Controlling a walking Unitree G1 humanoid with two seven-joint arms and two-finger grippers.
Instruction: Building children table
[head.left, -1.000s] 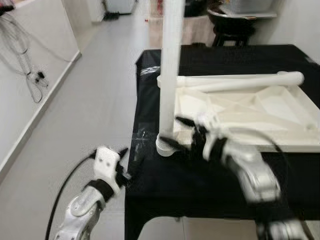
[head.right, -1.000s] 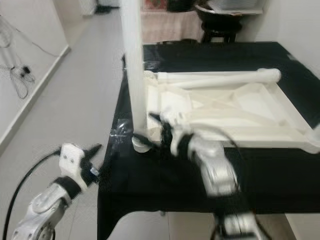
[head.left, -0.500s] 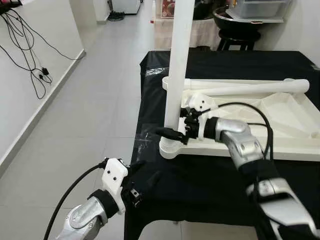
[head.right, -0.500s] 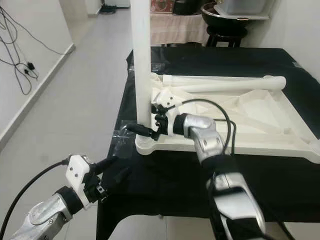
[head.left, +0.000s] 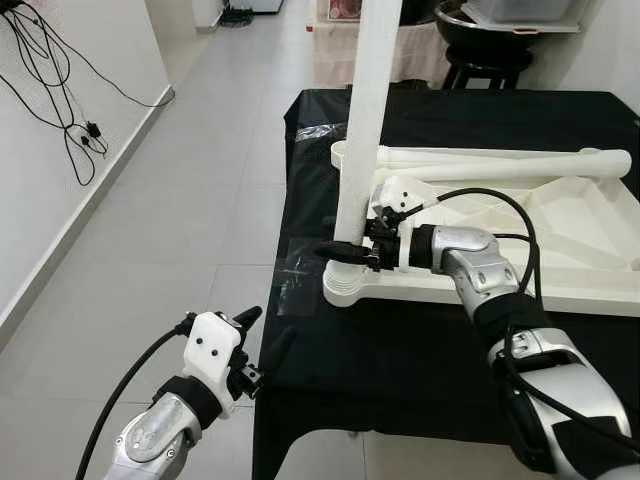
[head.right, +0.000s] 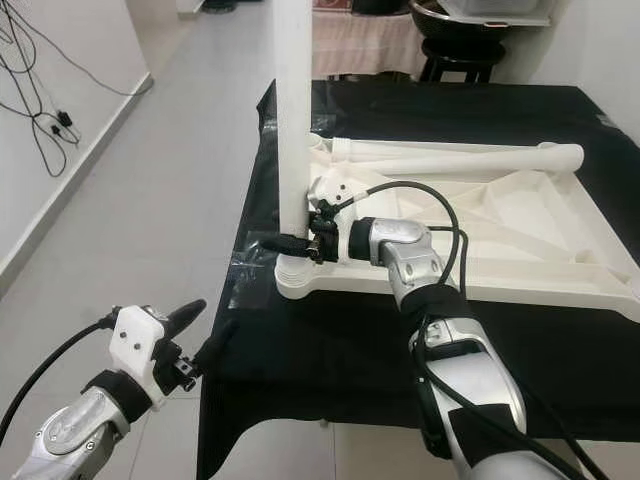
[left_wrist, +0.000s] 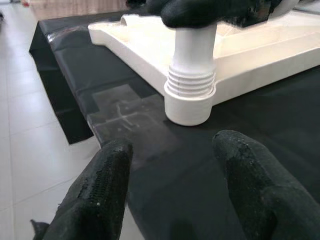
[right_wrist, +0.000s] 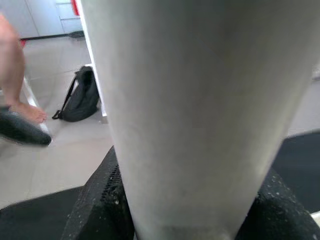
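Note:
A white children's table top (head.right: 550, 295) lies upside down on a black-covered table (head.left: 400, 360). One white leg (head.left: 362, 130) stands upright in the socket (left_wrist: 190, 95) at its near left corner. A second white leg (head.left: 500, 163) lies across the top's far side. My right gripper (head.left: 340, 250) is shut on the upright leg just above the socket, and the leg (right_wrist: 200, 100) sits between its black fingers (right_wrist: 100, 200). My left gripper (head.left: 262, 335) hangs open and low off the table's front left corner, its fingers (left_wrist: 100, 190) pointing at the socket with nothing between them.
Grey floor lies to the left, with cables (head.left: 60, 100) hanging on the white wall. A dark stool (head.left: 480, 50) stands behind the table. The right wrist view shows a person's bare leg (right_wrist: 15, 75) and a black backpack (right_wrist: 80, 97) on the floor.
My right arm has swung in from a blurred pose above the table's front and closed on the base of the upright leg. The left gripper stays low by the table corner. The camera has shifted.

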